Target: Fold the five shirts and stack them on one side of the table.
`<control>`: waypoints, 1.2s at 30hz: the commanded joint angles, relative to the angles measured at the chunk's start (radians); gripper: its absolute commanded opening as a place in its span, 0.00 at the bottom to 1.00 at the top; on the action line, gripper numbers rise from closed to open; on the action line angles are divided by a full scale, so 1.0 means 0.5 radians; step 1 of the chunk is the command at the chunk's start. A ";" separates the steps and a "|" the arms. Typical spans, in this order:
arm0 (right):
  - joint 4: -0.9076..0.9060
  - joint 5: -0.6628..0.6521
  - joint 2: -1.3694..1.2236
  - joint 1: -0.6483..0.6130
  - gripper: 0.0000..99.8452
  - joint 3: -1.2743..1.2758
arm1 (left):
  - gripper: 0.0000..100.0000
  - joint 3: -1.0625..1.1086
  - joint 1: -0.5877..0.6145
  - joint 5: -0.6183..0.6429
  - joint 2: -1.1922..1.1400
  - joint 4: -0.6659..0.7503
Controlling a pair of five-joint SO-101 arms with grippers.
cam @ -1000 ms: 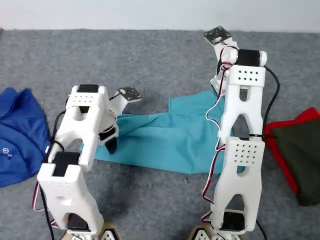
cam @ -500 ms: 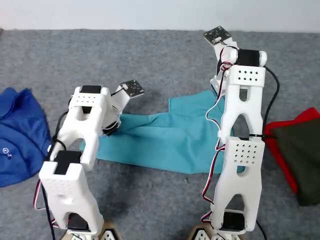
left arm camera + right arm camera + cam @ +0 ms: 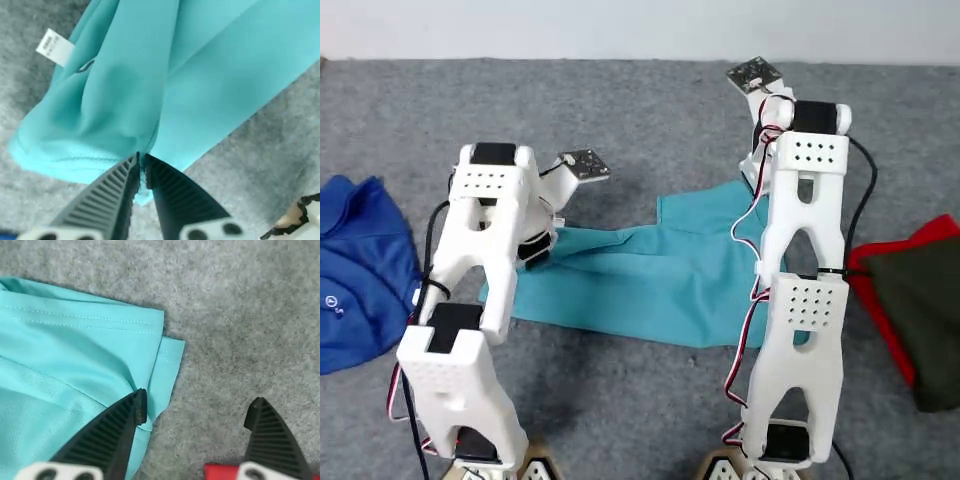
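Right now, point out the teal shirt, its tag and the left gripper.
teal shirt (image 3: 660,285): high view, middle of the cloth.
tag (image 3: 55,46): left wrist view, centre of the white label.
left gripper (image 3: 141,160): left wrist view, between the fingertips, shut on the shirt's edge.

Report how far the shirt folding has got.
Done: nothing looks finished. The blue shirt lies rumpled at one side; the dark shirt lies loosely over the red shirt at the other. In hand: the teal shirt, laid out as a long doubled strip, with the left pincer shut on one end and the right pincer open at the other. Left: finish the teal fold, fold the others, stack them.
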State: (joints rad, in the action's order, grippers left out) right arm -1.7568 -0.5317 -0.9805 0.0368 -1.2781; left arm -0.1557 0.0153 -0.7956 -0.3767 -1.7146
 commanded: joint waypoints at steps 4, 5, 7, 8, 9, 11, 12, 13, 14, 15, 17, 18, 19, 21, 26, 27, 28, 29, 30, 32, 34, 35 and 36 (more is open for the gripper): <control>-0.087 0.015 0.029 0.020 0.33 -0.012 | 0.01 0.124 -0.037 -0.104 0.433 -0.092; -0.087 0.015 0.029 0.020 0.33 -0.012 | 0.01 0.186 -0.077 -0.104 0.509 -0.092; -0.084 0.015 0.029 0.020 0.33 -0.012 | 0.01 0.330 -0.175 -0.104 0.684 -0.092; -0.084 0.015 0.029 0.020 0.33 -0.012 | 0.01 0.410 -0.221 -0.104 0.776 -0.092; -0.084 0.015 0.029 0.023 0.33 -0.015 | 0.01 0.499 -0.264 -0.104 0.878 -0.092; -0.084 0.015 0.029 0.026 0.33 -0.015 | 0.01 0.680 -0.344 -0.104 1.062 -0.092; -0.084 0.015 0.029 0.035 0.33 -0.015 | 0.01 0.763 -0.377 -0.104 1.148 -0.092; -0.084 0.015 0.029 0.041 0.33 -0.015 | 0.01 0.852 -0.402 -0.104 1.224 -0.092; -0.084 0.015 0.029 0.044 0.33 -0.012 | 0.01 0.937 -0.414 -0.104 1.295 -0.092; -0.084 0.015 0.029 0.044 0.33 -0.012 | 0.01 1.014 -0.420 -0.104 1.356 -0.092; -0.084 0.015 0.029 0.054 0.33 -0.012 | 0.01 1.143 -0.411 -0.104 1.427 -0.092; -0.084 0.015 0.029 0.054 0.33 -0.012 | 0.01 1.192 -0.411 -0.104 1.448 -0.092; -0.084 0.015 0.029 0.054 0.33 -0.012 | 0.01 1.220 -0.402 -0.107 1.455 -0.089; -0.084 0.015 0.029 0.054 0.33 -0.012 | 0.01 1.192 -0.365 -0.107 1.433 -0.064; -0.087 0.015 0.029 0.038 0.33 -0.009 | 0.01 0.965 -0.126 -0.098 1.237 0.282; -0.087 0.015 0.029 0.038 0.33 -0.009 | 0.01 0.922 -0.080 -0.098 1.172 0.344; -0.087 0.015 0.026 0.035 0.33 -0.009 | 0.01 0.885 -0.037 -0.098 1.099 0.411; -0.087 0.015 0.026 0.035 0.33 -0.009 | 0.01 0.848 0.006 -0.098 1.019 0.473; -0.087 0.015 0.023 0.035 0.33 -0.009 | 0.01 0.809 0.043 -0.092 0.933 0.534; -0.087 0.015 0.020 0.035 0.33 -0.009 | 0.01 0.713 0.114 0.000 0.761 0.669; -0.087 0.034 0.020 0.035 0.33 -0.009 | 0.01 0.597 0.160 0.104 0.595 0.773; -0.087 0.046 0.017 0.038 0.33 -0.009 | 0.01 0.532 0.181 0.144 0.522 0.816; -0.087 0.055 0.014 0.038 0.33 -0.009 | 0.01 0.462 0.193 0.190 0.448 0.856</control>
State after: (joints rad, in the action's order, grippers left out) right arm -1.7568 -0.5209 -0.9805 0.0476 -1.2781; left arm 0.1788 0.0813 -0.7649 -0.0790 -1.3571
